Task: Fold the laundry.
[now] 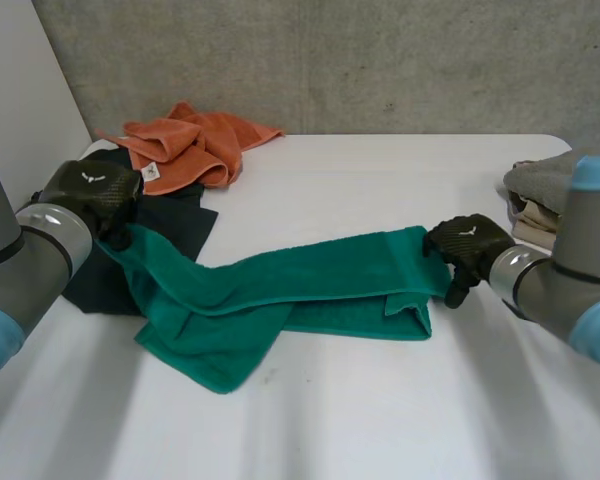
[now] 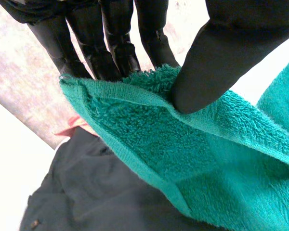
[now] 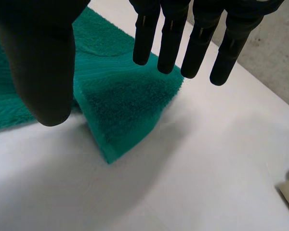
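Nearest, the green towel point(image 1: 280, 300) lies on the white worktop point(image 1: 380, 420). It is thick terry, doubled lengthwise into a long rumpled band, with a loose fold spreading toward the front. Its left end rises off the worktop, where the left hand point(image 1: 90, 195) pinches the hemmed edge between thumb and fingers. Over its right corner the right hand point(image 1: 470, 245) hangs with fingers straight and well apart from the thumb, holding nothing. Beyond lie a dark garment point(image 1: 175, 225), a crumpled orange cloth point(image 1: 190, 145) and, at the right edge, a stack of folded cloths point(image 1: 535, 185).
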Tool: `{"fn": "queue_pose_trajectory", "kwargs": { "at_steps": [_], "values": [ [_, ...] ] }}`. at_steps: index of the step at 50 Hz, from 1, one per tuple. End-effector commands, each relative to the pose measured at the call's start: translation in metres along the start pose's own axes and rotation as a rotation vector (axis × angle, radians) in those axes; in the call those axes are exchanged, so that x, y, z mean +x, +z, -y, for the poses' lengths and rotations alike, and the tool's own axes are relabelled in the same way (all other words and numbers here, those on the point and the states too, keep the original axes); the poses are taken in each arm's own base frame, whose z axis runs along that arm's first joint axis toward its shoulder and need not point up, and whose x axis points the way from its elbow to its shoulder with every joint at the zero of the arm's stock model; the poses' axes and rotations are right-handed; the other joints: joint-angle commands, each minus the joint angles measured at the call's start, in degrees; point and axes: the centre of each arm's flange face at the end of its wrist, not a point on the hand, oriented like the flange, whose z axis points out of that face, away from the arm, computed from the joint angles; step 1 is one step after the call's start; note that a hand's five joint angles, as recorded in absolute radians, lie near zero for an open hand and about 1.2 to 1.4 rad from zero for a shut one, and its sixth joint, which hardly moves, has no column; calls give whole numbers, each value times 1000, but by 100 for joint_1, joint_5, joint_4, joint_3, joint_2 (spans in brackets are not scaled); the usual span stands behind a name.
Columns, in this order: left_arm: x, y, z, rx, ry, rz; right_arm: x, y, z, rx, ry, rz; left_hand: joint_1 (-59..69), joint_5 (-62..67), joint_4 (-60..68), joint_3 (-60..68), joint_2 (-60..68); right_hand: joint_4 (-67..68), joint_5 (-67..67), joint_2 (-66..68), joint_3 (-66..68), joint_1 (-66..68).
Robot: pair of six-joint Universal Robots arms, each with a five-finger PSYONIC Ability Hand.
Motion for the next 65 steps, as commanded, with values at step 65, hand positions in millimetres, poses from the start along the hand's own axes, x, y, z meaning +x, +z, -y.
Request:
{"fn": "queue_pose_trajectory", "kwargs": {
  "at_steps": [65],
  "values": [
    [33, -19, -93, -136, 153, -94, 82, -42, -23, -146, -14, -118, 1407, 1323, 1145, 1184, 1140, 5133, 5300, 5152, 5121, 5081]
  ]
}}
